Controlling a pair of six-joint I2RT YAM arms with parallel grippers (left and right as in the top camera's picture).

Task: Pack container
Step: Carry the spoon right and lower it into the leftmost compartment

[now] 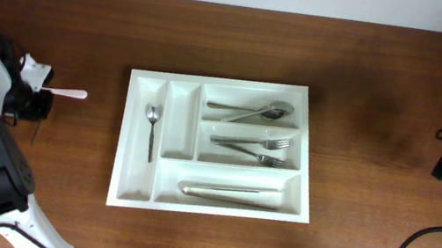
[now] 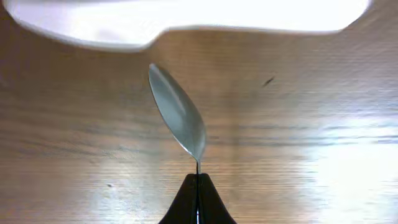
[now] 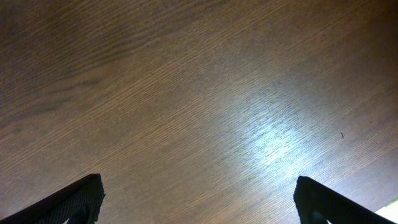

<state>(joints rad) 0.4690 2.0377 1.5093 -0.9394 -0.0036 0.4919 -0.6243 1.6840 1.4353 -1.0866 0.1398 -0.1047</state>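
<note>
The container [image 1: 132, 188] is set at the middle of the table [image 1: 387, 88], largely packed: knives [image 1: 228, 194] are laid in the long compartment, forks [image 1: 257, 148] and spoons [image 1: 259, 110] in the short ones, a teaspoon [image 1: 151, 126] in one narrow one. One more spoon [image 2: 180, 115], unpacked, is pinched by the left gripper [image 2: 198, 182] well to its left; the right gripper [image 3: 199, 205] is held wide, empty.

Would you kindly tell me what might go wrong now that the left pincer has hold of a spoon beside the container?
The left pincer pinches the spoon only by its thin handle, bowl sticking far out, so it may swivel or slip. That bowl points toward the back of the table and could catch the container's rim on a low approach.
</note>
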